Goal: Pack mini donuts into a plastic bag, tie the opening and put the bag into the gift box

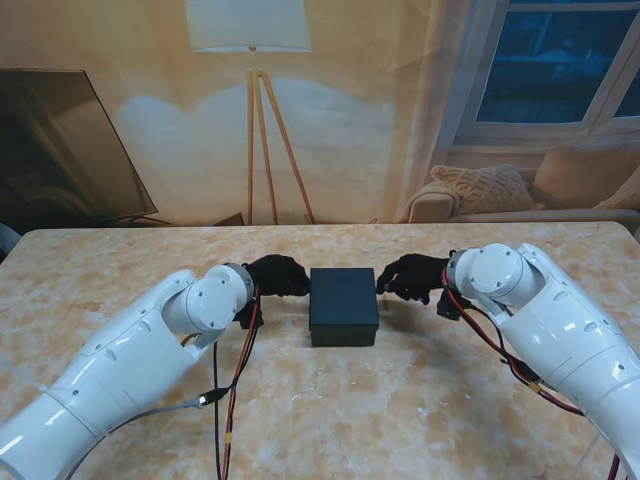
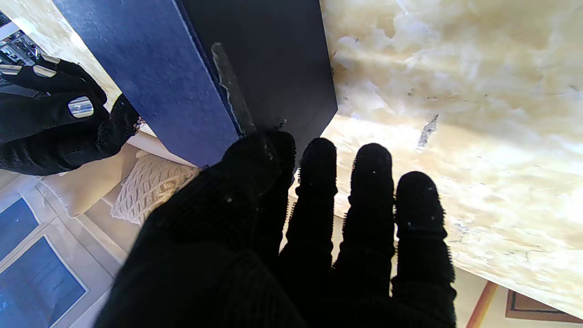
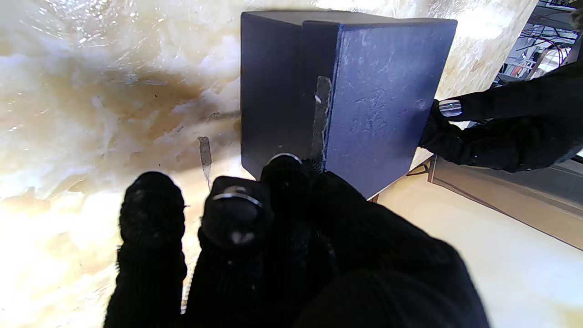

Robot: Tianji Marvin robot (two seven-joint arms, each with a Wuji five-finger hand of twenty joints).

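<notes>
A closed dark blue gift box (image 1: 343, 305) stands in the middle of the table, between my two hands. My left hand (image 1: 275, 275) is at its far left corner. Thumb and forefinger pinch the lid's edge (image 2: 200, 105) there, while the other fingers (image 2: 369, 200) stay stretched out. My right hand (image 1: 412, 277) is at the far right corner, its curled forefinger and thumb on the box (image 3: 378, 105) at the lid's rim. Each wrist view also shows the opposite hand on the far edge. No donuts or plastic bag are in sight.
The marble-patterned table (image 1: 400, 400) spreads around the box. Red and black cables (image 1: 235, 400) hang from my left arm over the tabletop near me. A strip of tape (image 3: 321, 114) runs down the box's side.
</notes>
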